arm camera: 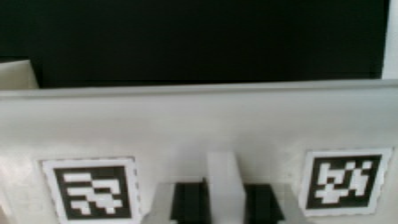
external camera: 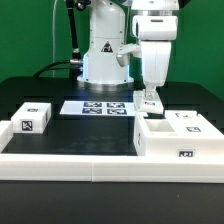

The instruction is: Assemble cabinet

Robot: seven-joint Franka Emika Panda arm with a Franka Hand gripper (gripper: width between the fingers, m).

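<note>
The cabinet's large white box [external camera: 180, 137] stands at the exterior view's right, with tags on its top and front. My gripper [external camera: 149, 93] is down just behind it, holding a small white tagged panel piece [external camera: 148, 102] above the table. In the wrist view this panel [arm camera: 196, 130] fills the lower part of the picture, with one tag [arm camera: 89, 190] on one side and another tag [arm camera: 347, 178] on the other. A white ridge [arm camera: 222, 180] of the panel fills the gap between my two dark fingers [arm camera: 187, 205]. The jaws are closed on that ridge. Another tagged white piece [external camera: 35, 118] lies at the exterior view's left.
The marker board [external camera: 105, 107] lies flat in front of the robot base [external camera: 105, 60]. A long low white rail [external camera: 90, 165] runs along the front of the black table. A cream-coloured edge [arm camera: 15, 75] shows at the side of the wrist view.
</note>
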